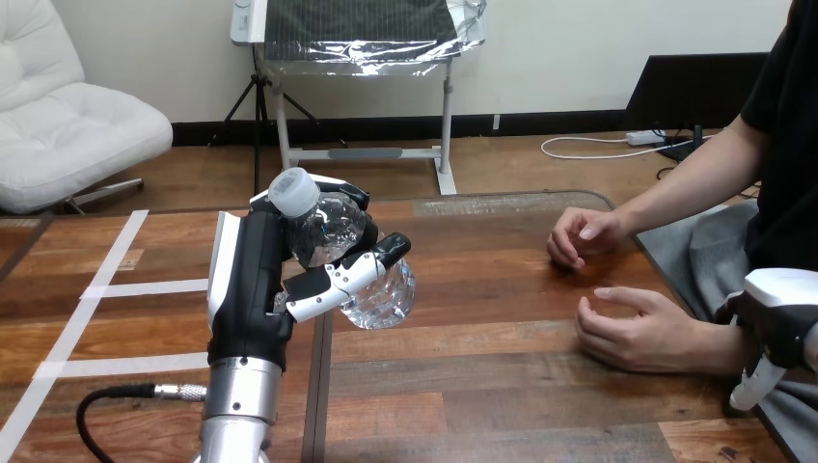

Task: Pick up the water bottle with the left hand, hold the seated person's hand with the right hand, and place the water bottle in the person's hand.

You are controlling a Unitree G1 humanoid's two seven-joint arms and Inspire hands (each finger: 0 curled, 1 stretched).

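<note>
My left hand is raised above the table's left half, shut on a clear plastic water bottle. The bottle tilts, its white cap up and to the left and its base low to the right. The thumb crosses the bottle's front. The person's nearer hand rests on the table at the right, loosely curled and holding nothing. The farther hand lies beyond it. My right hand sits at the view's right edge, against the wrist of the nearer hand. Whether it grips the wrist I cannot tell.
The wooden table has bare room between the bottle and the person's hands. White tape strips cross its left part. A black cable loops near my left forearm.
</note>
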